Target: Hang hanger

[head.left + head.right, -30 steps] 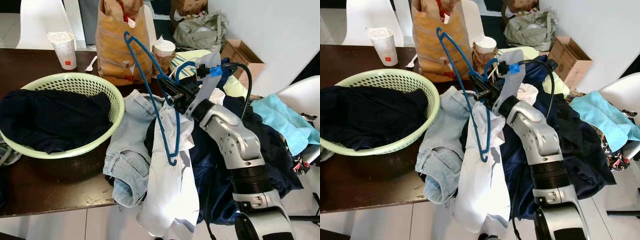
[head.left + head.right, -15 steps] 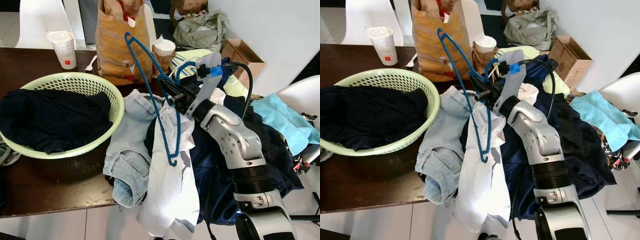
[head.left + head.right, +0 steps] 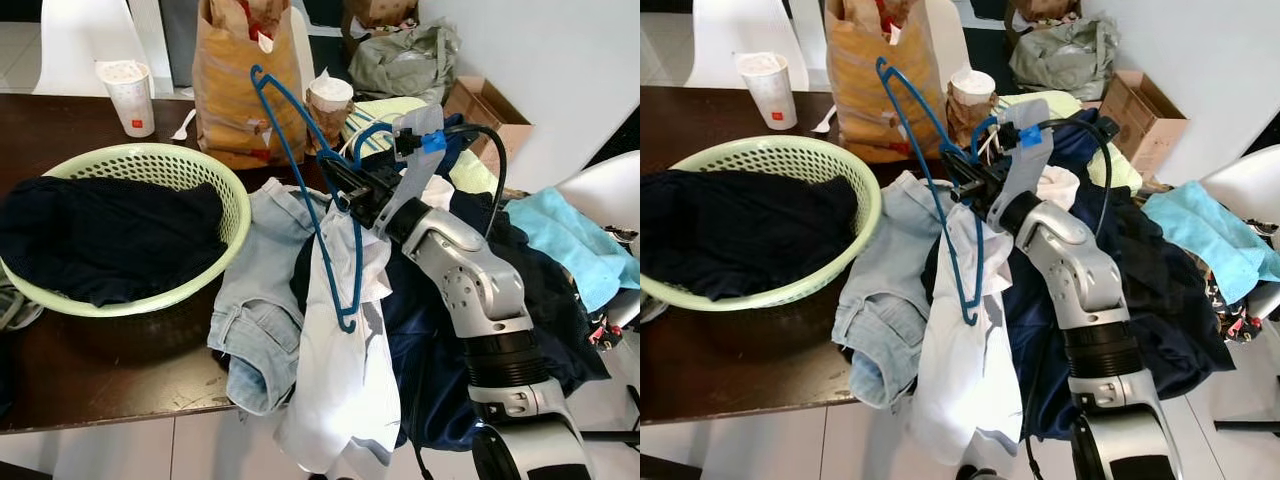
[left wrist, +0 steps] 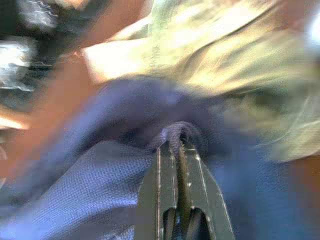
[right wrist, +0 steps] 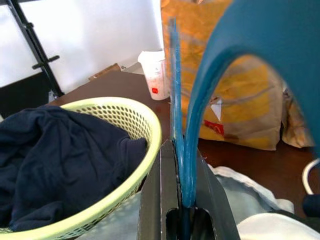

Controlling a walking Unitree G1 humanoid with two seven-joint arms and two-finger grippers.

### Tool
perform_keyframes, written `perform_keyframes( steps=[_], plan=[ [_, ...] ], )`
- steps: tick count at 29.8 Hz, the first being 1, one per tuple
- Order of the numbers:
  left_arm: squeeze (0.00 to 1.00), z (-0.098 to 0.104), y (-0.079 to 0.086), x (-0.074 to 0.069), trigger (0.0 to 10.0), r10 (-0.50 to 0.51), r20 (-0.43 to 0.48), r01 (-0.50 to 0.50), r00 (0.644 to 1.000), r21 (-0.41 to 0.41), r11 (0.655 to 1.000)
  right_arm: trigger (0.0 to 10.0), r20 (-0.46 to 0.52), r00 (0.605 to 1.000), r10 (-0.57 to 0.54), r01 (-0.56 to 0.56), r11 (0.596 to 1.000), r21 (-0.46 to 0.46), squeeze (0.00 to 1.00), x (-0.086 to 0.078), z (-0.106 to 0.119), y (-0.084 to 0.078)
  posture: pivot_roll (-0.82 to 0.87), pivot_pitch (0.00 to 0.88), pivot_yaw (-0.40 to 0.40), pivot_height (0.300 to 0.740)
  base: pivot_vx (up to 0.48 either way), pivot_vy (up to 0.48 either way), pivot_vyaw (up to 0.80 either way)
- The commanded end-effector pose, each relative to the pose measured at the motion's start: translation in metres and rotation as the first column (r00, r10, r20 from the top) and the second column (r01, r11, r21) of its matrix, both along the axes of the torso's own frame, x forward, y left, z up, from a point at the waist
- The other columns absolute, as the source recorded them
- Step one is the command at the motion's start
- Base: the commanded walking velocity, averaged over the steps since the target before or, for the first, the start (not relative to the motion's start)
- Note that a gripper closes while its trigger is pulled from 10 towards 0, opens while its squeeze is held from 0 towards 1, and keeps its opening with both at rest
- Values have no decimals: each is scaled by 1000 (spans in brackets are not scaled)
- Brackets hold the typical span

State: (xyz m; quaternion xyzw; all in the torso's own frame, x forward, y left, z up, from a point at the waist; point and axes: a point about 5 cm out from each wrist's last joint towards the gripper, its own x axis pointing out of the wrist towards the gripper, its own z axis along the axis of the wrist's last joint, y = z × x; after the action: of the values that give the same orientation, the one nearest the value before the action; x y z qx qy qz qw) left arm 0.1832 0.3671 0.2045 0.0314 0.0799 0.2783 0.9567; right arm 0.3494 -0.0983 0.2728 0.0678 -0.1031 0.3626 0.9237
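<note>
Left eye view: right gripper (image 3: 342, 187) at frame centre, clamped on blue hanger (image 3: 330, 255), which stands off the pile, hook end toward upper centre, lower corner hanging over white garment (image 3: 345, 370). Silver right arm (image 3: 470, 300) runs down to lower right. Green basket (image 3: 235, 215) at left on dark table (image 3: 70, 375), navy clothing (image 3: 100, 235) inside. Light jeans (image 3: 255, 300) between basket and white garment. Brown paper bag (image 3: 235, 85) top centre, paper cup (image 3: 128, 95) upper left, cardboard box (image 3: 480, 105) upper right, light blue cloth (image 3: 570, 240) at right edge.

Right eye view: same scene, hanger (image 3: 955, 240) pinched by right gripper (image 3: 965, 180), basket (image 3: 865, 200) left, navy clothes pile (image 3: 1160, 290) right of the arm.

Left wrist view: blurred. Left gripper (image 4: 177, 145) closed tight on a fold of blue fabric (image 4: 100, 190), lower half of frame; yellowish blur above, cannot tell what.

Right wrist view: fingers (image 5: 167, 185) closed on hanger (image 5: 187, 150) at bottom centre, blue bar rising up frame. Basket (image 5: 135, 170) with navy clothing (image 5: 55, 160) lower left, paper bag (image 5: 240, 100) right, cup (image 5: 155, 75) centre top.
</note>
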Motion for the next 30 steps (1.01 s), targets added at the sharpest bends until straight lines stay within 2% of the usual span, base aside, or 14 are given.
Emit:
perform_keyframes(
  steps=[1, 2, 3, 4, 5, 7, 9, 10, 11, 13, 14, 21, 25, 30],
  plan=[
    [0, 40, -35, 16, 0, -291, 199, 301, 936, -23, 953, 10000, 7, 1000, -8, 8, 1000, -2, 0, -1, 1, -2, 47, 195, -112, 740, 0, 0, 0],
    [0, 40, -35, 16, 0, -291, 199, 301, 936, -23, 953, 10000, 7, 1000, -8, 8, 1000, -2, 0, -1, 1, -2, 47, 195, -112, 740, 0, 0, 0],
    [0, 70, -59, 19, 0, -478, 296, 490, 827, 38, 871, 10000, 7, 1000, -6, 6, 1000, 5, 0, 0, 1, -1, 51, 193, -110, 740, 0, 0, 0],
    [0, 70, -59, 19, 0, -478, 296, 490, 827, 38, 871, 10000, 7, 1000, -6, 6, 1000, 5, 0, 0, 1, -1, 51, 193, -110, 740, 0, 0, 0],
    [0, 108, -85, 11, 2157, -683, 341, 667, 646, 183, 722, 10000, 7, 1000, -3, 3, 1000, 15, 0, 0, 2, 1, 62, 186, -102, 740, 0, 0, 0],
    [0, 108, -85, 11, 2157, -683, 341, 667, 646, 183, 722, 10000, 7, 1000, -3, 3, 1000, 15, 0, 0, 2, 1, 62, 186, -102, 740, 0, 0, 0],
    [0, 150, -113, -16, 4941, -882, 287, 796, 375, 388, 465, 10000, 5, 1000, 1, -1, 999, 41, 0, 0, 2, 3, 78, 179, -94, 740, 0, 0, 0],
    [0, 150, -113, -16, 4941, -882, 287, 796, 375, 388, 465, 10000, 5, 1000, 1, -1, 999, 41, 0, 0, 2, 3, 78, 179, -94, 740, 0, 0, 0],
    [0, 161, -119, -26, 4941, -917, 258, 811, 306, 434, 393, 10000, 4, 1000, 2, -2, 999, 49, 0, 0, 2, 4, 79, 178, -93, 740, 0, 0, 0],
    [0, 161, -119, -26, 4941, -917, 258, 811, 306, 434, 393, 10000, 4, 1000, 2, -2, 999, 49, 0, 0, 2, 4, 79, 178, -93, 740, 0, 0, 0],
    [0, 167, -122, -34, 10000, -935, 252, 817, 249, 465, 342, 10000, 3, 1000, 2, -2, 999, 54, 0, 0, 1, 4, 82, 173, -90, 740, 0, 0, 0],
    [0, 171, -134, -45, 10000, -959, 252, 841, 133, 484, 244, 10000, 5, 1000, 1, -1, 998, 67, 0, 1, 0, 4, 93, 141, -81, 740, 0, 0, 0],
    [0, 166, -162, -47, 10000, -968, 249, 885, -38, 459, 84, 10000, 8, 1000, 8, -9, 996, 93, 0, 2, 2, 6, 97, 132, -74, 740, -328, 0, 0],
    [0, 158, -177, -43, 10000, -959, 265, 906, -100, 423, 22, 10000, 2, 1000, 19, -20, 993, 113, 0, 1, 3, 8, 96, 134, -71, 740, -371, 0, 0]
  ],
)
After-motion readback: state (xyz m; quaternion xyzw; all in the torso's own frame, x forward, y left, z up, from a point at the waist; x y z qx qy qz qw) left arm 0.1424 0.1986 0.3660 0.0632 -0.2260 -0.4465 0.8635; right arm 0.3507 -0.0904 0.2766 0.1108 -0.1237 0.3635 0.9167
